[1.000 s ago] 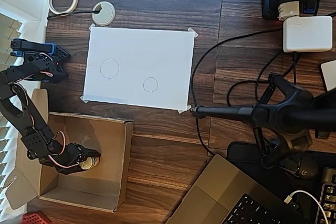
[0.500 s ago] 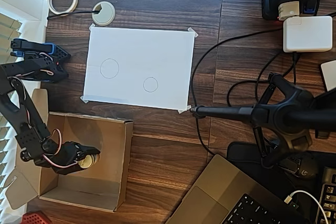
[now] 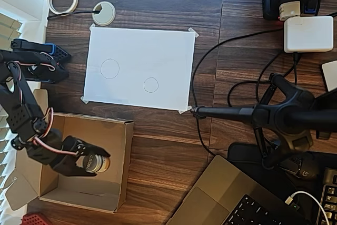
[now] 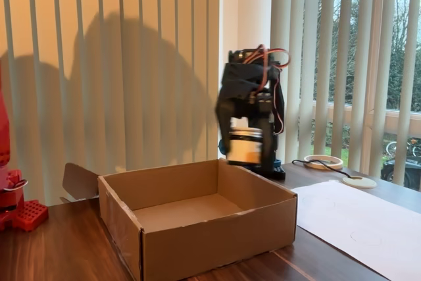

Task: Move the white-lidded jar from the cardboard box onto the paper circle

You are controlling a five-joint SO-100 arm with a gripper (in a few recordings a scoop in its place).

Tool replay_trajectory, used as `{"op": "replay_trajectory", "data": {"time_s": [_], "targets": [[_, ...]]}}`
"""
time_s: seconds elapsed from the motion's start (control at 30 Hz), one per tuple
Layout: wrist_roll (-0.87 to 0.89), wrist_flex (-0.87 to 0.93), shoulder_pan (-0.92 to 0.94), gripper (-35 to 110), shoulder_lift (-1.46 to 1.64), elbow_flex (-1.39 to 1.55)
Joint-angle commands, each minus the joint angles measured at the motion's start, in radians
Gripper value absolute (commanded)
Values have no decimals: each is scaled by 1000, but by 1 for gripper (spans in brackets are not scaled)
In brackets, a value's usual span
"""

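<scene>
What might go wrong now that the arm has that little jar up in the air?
The white-lidded jar hangs in the gripper above the cardboard box; if the grip slips, it could fall. Swinging low, it might clip the box wall. The paper circle looks barely wider than the jar, so it could easily land off-centre.

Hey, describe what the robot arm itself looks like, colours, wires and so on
The arm is built from black blocky segments joined at servo housings, with thin red, orange and white wires looping loosely along the outside between joints. Its base has a small blue part. The two-finger pincer is black as well, with angular plastic fingers. No lettering or markings are readable on it.
</scene>
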Motion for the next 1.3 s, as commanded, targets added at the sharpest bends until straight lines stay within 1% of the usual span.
{"op": "replay_trajectory", "data": {"time_s": [0.0, 0.17, 0.3, 0.43, 0.53, 0.7, 0.87, 1.07, 1.27], "targets": [[83, -66, -146, 15, 158, -89], [199, -130, -341, 14, 156, -41], [262, -149, -482, 14, 172, 34], [285, -172, -589, 14, 219, 175], [259, -218, -637, 14, 282, 333], [186, -295, -647, 13, 377, 577], [114, -339, -607, 13, 393, 698], [41, -408, -548, 13, 368, 782], [-6, -445, -508, 13, 302, 804]]}}
